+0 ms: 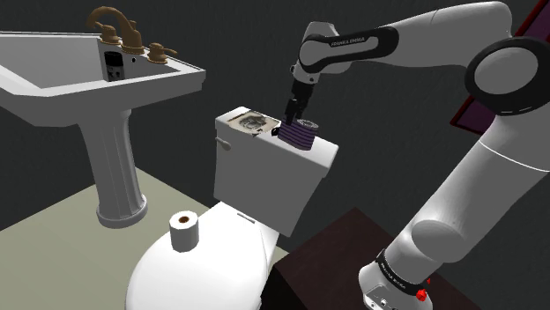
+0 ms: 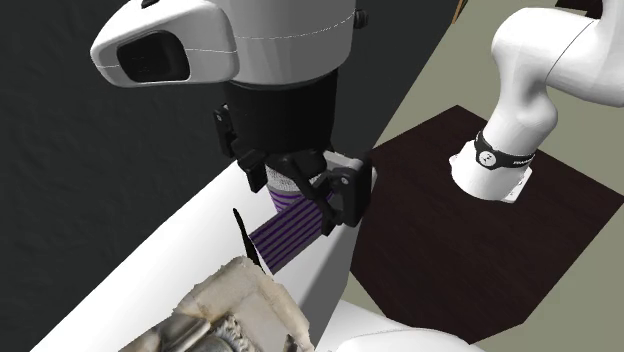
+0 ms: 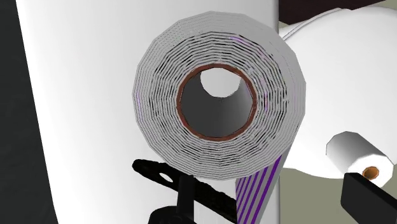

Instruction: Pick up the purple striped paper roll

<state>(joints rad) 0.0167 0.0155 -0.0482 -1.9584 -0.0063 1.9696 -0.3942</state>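
Task's thing: the purple striped paper roll [image 1: 298, 136] [image 2: 285, 235] [image 3: 280, 102] is on the toilet tank lid [image 1: 319, 157] [image 2: 180, 260] [image 3: 95, 95], at the end towards the shoulder view's right.
Roll's look: purple and white stripes run along its side. The end turned towards the tool is grey-white layers around a brown core ring.
Roll's pose: it slants in the second exterior view, with its upper end at the tool.
Tool: the black tool [image 1: 295, 123] [image 2: 305, 190] [image 3: 270, 207] points down at the roll's upper end. Its fingers stand apart, and in the wrist view one finger [image 3: 372, 197] is clear of the roll, so nothing is gripped.
Arm: white, reaching from the dark brown stand [image 1: 335, 255] [image 2: 470, 230] across to the tank.
Also on the lid: a crumpled tan and grey object [image 1: 247, 123] [image 2: 230, 310] sits towards the other end. A thin black strip [image 2: 245, 240] [image 3: 184, 184] is just beside the roll.
Toilet: a white paper roll [image 1: 183, 229] [image 3: 356, 156] stands on the closed white seat cover [image 1: 220, 264], well apart from the striped one.
Sink: a white pedestal sink [image 1: 97, 88] with a bronze tap [image 1: 119, 31] stands at the shoulder view's left.
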